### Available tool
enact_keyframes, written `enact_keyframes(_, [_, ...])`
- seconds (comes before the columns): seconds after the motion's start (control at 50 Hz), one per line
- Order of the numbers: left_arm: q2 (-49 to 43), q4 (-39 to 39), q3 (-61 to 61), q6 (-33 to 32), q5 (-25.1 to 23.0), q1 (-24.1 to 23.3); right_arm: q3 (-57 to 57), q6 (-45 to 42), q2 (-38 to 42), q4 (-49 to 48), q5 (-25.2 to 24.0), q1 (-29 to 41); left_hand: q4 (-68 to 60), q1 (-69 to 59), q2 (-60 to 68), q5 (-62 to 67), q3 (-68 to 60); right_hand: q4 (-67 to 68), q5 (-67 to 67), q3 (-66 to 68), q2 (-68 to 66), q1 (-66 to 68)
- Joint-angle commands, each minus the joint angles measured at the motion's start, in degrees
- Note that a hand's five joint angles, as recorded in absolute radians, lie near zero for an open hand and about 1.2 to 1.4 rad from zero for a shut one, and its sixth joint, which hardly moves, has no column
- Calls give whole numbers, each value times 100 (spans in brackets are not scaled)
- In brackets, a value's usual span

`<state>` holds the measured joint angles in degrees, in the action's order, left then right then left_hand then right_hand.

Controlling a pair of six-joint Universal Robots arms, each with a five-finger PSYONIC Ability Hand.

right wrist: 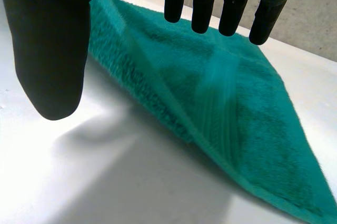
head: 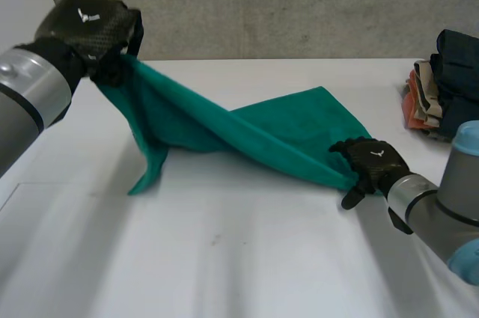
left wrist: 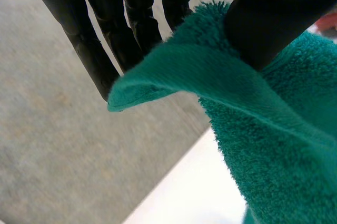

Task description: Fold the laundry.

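A green towel (head: pixel 277 135) is stretching across a white counter (head: pixel 224 258), hanging slantwise between the robot's two black hands. Its far left end is being held up in the air, well above the counter, and from there one loose corner is drooping down towards the surface. The rest of the cloth is sloping down to the right, twisted once along its length, with its right part lying on the counter.

The left hand (head: pixel 90 22) is gripping the raised end. In the left wrist view the thumb (left wrist: pixel 274 18) is pressing down on the fluffy towel (left wrist: pixel 274 145) near its edge, pinching it against the straight fingers (left wrist: pixel 131 29) behind the cloth, while a small flap of the edge is curling free between them.

The right hand (head: pixel 372 162) is sitting low at the towel's near right corner. In the right wrist view its fingers (right wrist: pixel 202 2) are reaching out straight and slightly spread over the towel (right wrist: pixel 237 113), and the thumb (right wrist: pixel 50 50) is standing well apart from them over bare counter, so nothing is being pinched. I cannot tell whether the fingertips are touching the cloth. The towel's edge nearest the thumb is lifting slightly off the counter.

At the counter's far right edge a pile of folded clothes (head: pixel 449 82) is resting, dark blue on top with orange and beige pieces beside it. A grey wall (head: pixel 299 4) is running behind the counter.
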<state>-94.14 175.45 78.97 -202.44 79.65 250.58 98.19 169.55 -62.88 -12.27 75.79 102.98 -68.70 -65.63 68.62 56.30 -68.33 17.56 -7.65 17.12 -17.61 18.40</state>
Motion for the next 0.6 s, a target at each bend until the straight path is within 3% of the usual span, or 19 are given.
enact_keyframes(0.02, [106,112,-321,407,95,-141,-142,219,293,-205,304,345,-1130,-1437,1138,1370,-1167,1092,-1083,1136,-1087,1008])
enact_keyframes(0.06, [132,112,-356,477,130,-158,-168,245,337,-346,410,381,-1130,-1437,1138,1370,-1167,2014,-2005,2058,-2009,1930])
enact_keyframes(0.08, [176,130,-365,529,165,-167,-203,237,390,-503,541,381,-1130,-1437,1138,1370,-1167,3885,-3876,3929,-3880,3801])
enact_keyframes(0.12, [220,130,-356,574,209,-150,-230,219,382,-636,691,363,-1130,-1437,1138,1370,-1167,6234,-6224,6278,-6229,6150])
enact_keyframes(0.18, [308,147,-321,653,288,-88,-283,70,242,-777,990,161,-1130,-1437,1138,1370,-1167,6244,-6235,6288,-6239,6160])
enact_keyframes(0.24, [361,130,-93,653,288,263,-335,-535,-601,-733,912,-181,-1130,-1437,1138,1370,-1167,6244,-6235,6288,-6239,6160])
enact_keyframes(0.34, [309,68,424,531,-97,842,-703,-1904,-1734,282,106,-629,-1130,-1437,1138,1370,-1167,6244,-6235,6288,-6239,6160])
enact_keyframes(0.42, [99,-2,759,329,-458,1115,-1177,-2180,-2131,1363,-397,-788,-1130,-1437,1138,1370,-1167,6244,-6235,6288,-6239,6160])
enact_keyframes(0.5, [-472,7,909,91,-651,1230,-1599,-2189,-1941,2165,-714,-885,-1130,-1437,1138,1370,-1167,6244,-6235,6288,-6239,6160])
enact_keyframes(0.6, [-1246,252,655,-33,-635,1178,-2198,-2408,-1211,2343,-706,-648,-1130,-1437,1138,1370,-1167,6244,-6235,6288,-6239,6160])
